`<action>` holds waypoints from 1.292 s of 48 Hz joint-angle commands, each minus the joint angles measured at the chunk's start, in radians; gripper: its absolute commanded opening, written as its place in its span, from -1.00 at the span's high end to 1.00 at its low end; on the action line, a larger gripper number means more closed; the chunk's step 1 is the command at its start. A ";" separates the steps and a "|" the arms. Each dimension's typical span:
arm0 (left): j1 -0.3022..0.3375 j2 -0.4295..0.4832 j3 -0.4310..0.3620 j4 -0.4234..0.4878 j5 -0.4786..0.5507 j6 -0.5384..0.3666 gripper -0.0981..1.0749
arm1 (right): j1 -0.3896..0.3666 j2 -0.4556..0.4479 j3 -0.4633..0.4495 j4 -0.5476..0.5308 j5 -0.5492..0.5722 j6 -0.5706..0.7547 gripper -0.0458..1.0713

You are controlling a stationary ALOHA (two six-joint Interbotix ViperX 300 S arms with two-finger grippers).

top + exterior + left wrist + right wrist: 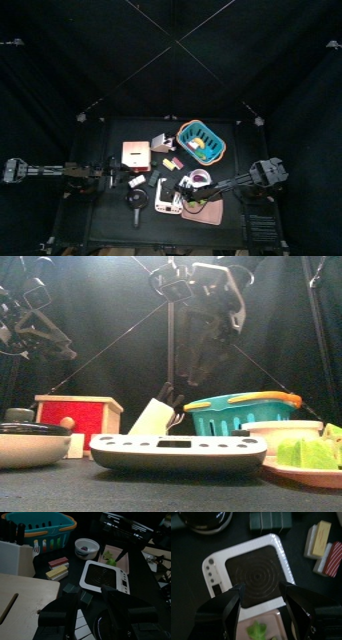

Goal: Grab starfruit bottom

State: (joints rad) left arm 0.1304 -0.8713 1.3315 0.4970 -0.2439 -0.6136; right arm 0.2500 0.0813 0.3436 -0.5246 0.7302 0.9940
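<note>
The starfruit [256, 631], small, yellow-green and lobed, lies on a pink plate [271, 619] just past the white toy cooktop [248, 572]. It also shows in the left wrist view [109, 558] and at the right in the front view [307, 451]. My right gripper [261, 591] is open and empty. It hangs over the cooktop's edge, with the starfruit between its jaws further on. In the top view the right gripper [201, 194] is above the cooktop. My left gripper [100, 617] is open and empty at the table's left side [96, 172].
A teal basket [201, 140] stands at the back, with a white bowl [201, 178] in front of it. A red-and-wood box [136, 152], small striped blocks [326, 544] and a dark pan [27, 441] are at the left of the cooktop.
</note>
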 commanded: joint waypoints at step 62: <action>-0.002 0.100 -0.018 0.003 -0.020 0.002 -0.50 | 0.098 0.026 0.179 0.241 0.025 -0.006 -0.69</action>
State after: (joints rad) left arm 0.1304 -0.7731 1.3300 0.4985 -0.2592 -0.6121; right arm 0.3528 0.1243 0.5292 -0.2853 0.7639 0.9894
